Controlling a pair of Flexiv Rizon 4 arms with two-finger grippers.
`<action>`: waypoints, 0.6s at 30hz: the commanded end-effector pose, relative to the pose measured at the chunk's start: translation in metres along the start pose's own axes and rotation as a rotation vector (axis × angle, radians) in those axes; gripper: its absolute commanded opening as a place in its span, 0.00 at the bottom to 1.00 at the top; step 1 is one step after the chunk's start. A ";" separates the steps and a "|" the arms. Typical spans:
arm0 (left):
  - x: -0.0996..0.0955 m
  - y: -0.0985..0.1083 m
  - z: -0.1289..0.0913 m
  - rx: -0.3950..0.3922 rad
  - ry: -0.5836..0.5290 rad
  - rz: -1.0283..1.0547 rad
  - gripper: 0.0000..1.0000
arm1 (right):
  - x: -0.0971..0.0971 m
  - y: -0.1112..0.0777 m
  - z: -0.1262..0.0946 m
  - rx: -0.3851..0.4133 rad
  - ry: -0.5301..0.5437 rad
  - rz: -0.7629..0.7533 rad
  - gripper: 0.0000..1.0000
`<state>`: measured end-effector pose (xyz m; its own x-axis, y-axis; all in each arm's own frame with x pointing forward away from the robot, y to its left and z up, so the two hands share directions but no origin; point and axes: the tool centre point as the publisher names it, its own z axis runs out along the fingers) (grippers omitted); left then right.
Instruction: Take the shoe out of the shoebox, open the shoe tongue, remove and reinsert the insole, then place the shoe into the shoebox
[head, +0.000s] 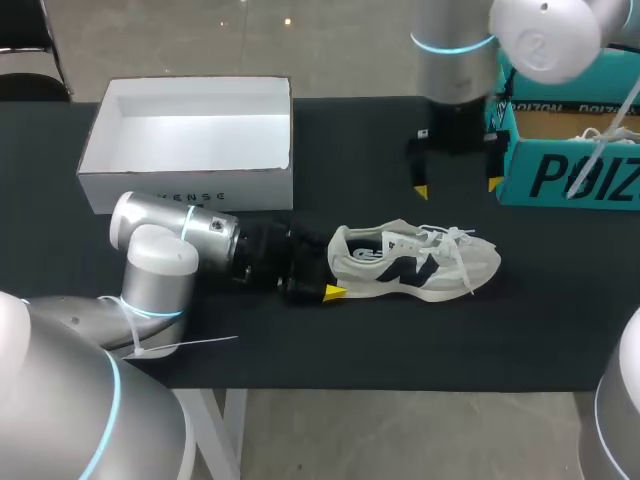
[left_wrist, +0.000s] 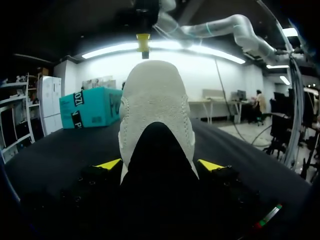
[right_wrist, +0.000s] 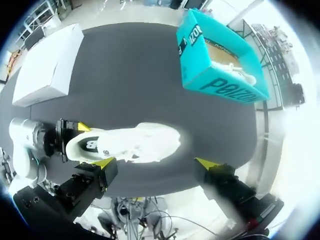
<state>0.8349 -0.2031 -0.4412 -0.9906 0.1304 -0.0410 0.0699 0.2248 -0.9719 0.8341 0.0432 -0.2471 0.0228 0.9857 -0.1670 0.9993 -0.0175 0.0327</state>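
Our left gripper (left_wrist: 160, 165) clamps shoe (head: 415, 262) heel mid-frame; long axis runs rightward; our right gripper (head: 456, 186) spread wide, upper right.

Blocked at the heel of the shoe (head: 420, 262) by the left gripper (left_wrist: 160, 165) clasping it; crowded beyond by white shoebox (head: 190, 130), right gripper (head: 457, 187), teal box (head: 565, 175). Open along near tabletop (head: 350, 340), past the toe.

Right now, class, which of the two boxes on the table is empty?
The white shoebox: its open inside is bare. The teal box holds something white.
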 end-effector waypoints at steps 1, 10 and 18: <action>0.003 0.008 0.007 0.000 -0.003 0.000 0.00 | 0.022 0.006 0.012 0.023 0.029 -0.041 1.00; 0.003 0.008 0.007 0.000 -0.003 0.000 0.00 | 0.022 0.006 0.012 0.023 0.029 -0.041 1.00; 0.003 0.008 0.007 0.000 -0.003 0.000 0.00 | 0.027 0.006 0.011 0.033 0.024 -0.061 1.00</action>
<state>0.8349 -0.2031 -0.4412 -0.9906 0.1304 -0.0410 0.0698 0.2248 -0.9719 0.8397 0.0636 -0.2606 -0.0330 0.9899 -0.1381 0.9994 0.0337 0.0025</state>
